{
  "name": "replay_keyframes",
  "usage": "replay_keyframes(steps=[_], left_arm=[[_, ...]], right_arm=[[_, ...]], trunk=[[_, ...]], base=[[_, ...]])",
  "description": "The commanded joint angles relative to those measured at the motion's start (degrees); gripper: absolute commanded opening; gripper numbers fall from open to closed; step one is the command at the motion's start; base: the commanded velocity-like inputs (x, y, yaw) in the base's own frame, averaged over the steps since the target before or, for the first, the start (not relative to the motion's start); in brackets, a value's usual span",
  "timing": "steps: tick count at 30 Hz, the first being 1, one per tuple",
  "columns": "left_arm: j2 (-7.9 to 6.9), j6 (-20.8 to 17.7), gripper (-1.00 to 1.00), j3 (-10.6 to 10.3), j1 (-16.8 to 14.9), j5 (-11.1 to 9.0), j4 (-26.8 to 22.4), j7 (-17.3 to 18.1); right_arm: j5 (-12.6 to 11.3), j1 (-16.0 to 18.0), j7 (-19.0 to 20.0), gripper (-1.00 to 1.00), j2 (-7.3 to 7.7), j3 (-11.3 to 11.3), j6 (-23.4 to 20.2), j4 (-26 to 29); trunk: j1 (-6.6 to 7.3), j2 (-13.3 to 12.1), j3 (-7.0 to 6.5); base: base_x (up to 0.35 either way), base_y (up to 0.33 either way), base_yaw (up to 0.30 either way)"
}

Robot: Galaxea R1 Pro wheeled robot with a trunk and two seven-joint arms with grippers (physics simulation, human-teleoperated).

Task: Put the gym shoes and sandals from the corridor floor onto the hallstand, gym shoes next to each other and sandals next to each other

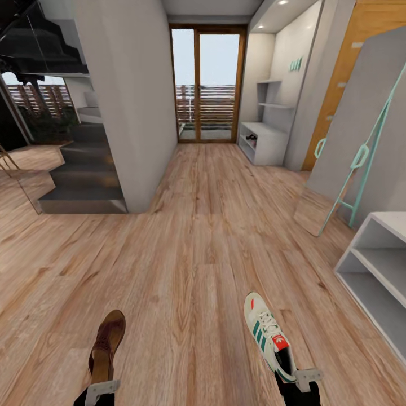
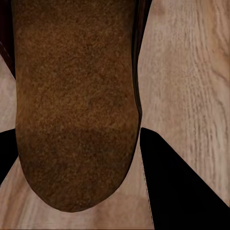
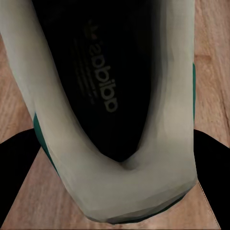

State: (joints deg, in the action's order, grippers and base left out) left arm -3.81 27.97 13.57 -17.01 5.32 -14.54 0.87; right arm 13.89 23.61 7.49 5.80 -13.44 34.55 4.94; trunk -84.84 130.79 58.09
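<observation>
A dark brown sandal (image 1: 107, 343) is held toe-forward over the corridor floor (image 1: 197, 248), with my left gripper (image 1: 101, 389) shut on its heel end. The left wrist view looks onto its suede footbed (image 2: 72, 105), with a black finger (image 2: 187, 191) beside it. A white gym shoe (image 1: 265, 331) with teal stripes and a red tongue tab is held by its heel in my right gripper (image 1: 296, 376). In the right wrist view its dark opening (image 3: 103, 91) sits between black fingers (image 3: 17, 163). The hallstand (image 1: 265, 141) stands far ahead on the right, with something dark on its low shelf.
A dark staircase (image 1: 84, 180) and a grey wall block (image 1: 129, 101) stand at the left. Glass doors (image 1: 206, 84) close the corridor's far end. A grey panel with a teal frame (image 1: 361, 152) leans at the right, and a white open shelf unit (image 1: 378, 265) sits nearer.
</observation>
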Motion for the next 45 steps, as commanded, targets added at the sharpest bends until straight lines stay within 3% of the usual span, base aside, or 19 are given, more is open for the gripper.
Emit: replay_keyframes(steps=[1,45], left_arm=[[0.03,0.16,-1.0,0.49,-0.04,0.75,0.04,0.01],[0.03,0.16,-1.0,0.49,-0.04,0.75,0.04,0.01]], right_arm=[[0.38,0.04,0.25,-1.0,0.0,-0.54,0.16,-0.02],[0.36,0.04,0.33,-1.0,-0.01,-0.54,0.16,-0.1]], trunk=[[-0.02,0.02,0.05],[-0.02,0.02,0.05]], base=[[0.339,0.0,0.0],[0.339,0.0,0.0]])
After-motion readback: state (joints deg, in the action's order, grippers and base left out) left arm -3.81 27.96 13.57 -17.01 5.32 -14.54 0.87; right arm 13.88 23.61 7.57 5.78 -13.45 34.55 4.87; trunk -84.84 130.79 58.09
